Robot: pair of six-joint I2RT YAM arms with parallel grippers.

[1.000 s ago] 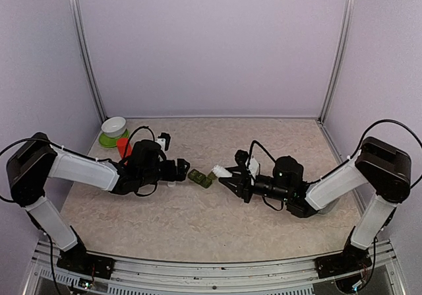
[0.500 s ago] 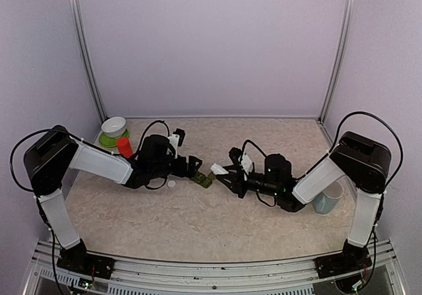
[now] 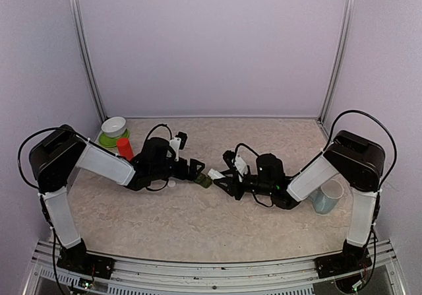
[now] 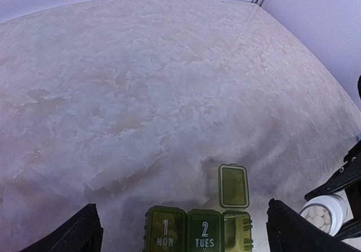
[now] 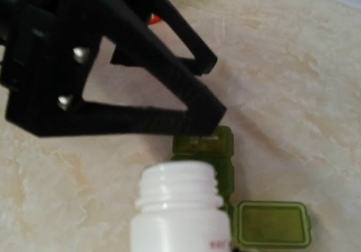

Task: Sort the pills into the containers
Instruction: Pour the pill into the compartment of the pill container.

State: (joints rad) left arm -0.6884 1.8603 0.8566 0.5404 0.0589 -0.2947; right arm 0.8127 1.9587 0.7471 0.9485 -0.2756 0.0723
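Where the left wrist camera looks out between the wide-open left jaws, the dark green pill organizer sits mid-bench. It is three joined boxes, with two shut lids marked MON and TUES and the third lid flipped back. Only this view shows pale pills inside the white bottle, which the right jaws clamp just beside the organizer. Overhead, a white bowl stands far left.

The containers are sitting mid-counter, between the left end effector and the right end effector, whose bottle is lying just right of them.
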